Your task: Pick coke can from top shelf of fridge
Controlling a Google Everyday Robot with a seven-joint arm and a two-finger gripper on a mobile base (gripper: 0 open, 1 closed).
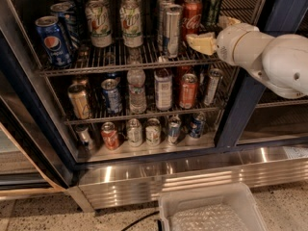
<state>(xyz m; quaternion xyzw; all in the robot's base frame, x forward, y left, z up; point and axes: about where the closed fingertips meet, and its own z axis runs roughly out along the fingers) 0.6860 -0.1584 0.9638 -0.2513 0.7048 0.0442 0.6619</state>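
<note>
The coke can point(192, 14), red with white script, stands upright toward the right of the top shelf point(120, 61) inside the fridge point(243, 105). My gripper point(214, 32) hovers just right of the can, at about its lower half. One cream finger point(202, 43) points left toward the can's base and the other point(229, 21) sits higher and further right. The fingers are apart and nothing is between them. My white arm reaches in from the right.
A tall silver can point(171, 30) stands directly left of the coke can, and a dark green can point(212, 4) behind it to the right. Green-white cans point(131, 25) and Pepsi cans point(53, 40) fill the shelf's left. Lower shelves hold more cans. A white bin point(211, 211) sits on the floor.
</note>
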